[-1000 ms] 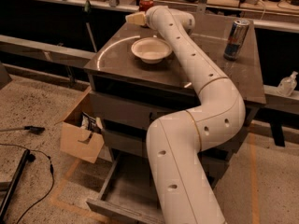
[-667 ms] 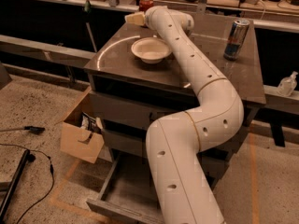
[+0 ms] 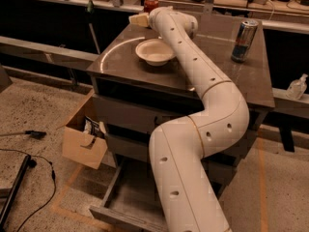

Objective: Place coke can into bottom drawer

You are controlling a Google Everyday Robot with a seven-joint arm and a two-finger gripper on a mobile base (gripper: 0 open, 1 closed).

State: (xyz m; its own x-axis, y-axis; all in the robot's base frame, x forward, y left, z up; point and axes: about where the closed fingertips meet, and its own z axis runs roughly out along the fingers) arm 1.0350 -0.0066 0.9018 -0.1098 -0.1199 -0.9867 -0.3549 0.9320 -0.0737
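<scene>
The coke can (image 3: pixel 151 3), red with a silver top, stands upright at the far edge of the cabinet top (image 3: pixel 217 76). My white arm reaches up from the front and across the top. My gripper (image 3: pixel 140 19) is at the arm's far end, just in front of and slightly left of the can. Whether it touches the can is hidden by the wrist. The bottom drawer (image 3: pixel 126 199) is pulled open at floor level and shows a flat grey inside. My arm covers its right part.
A white bowl (image 3: pixel 155 51) sits on the cabinet top beside my arm. A tall blue-and-silver can (image 3: pixel 244 40) stands at the right. A cardboard box (image 3: pixel 83 141) sits on the floor left of the cabinet. A clear bottle (image 3: pixel 296 87) is at the far right. Black cables (image 3: pixel 29 178) lie on the floor at left.
</scene>
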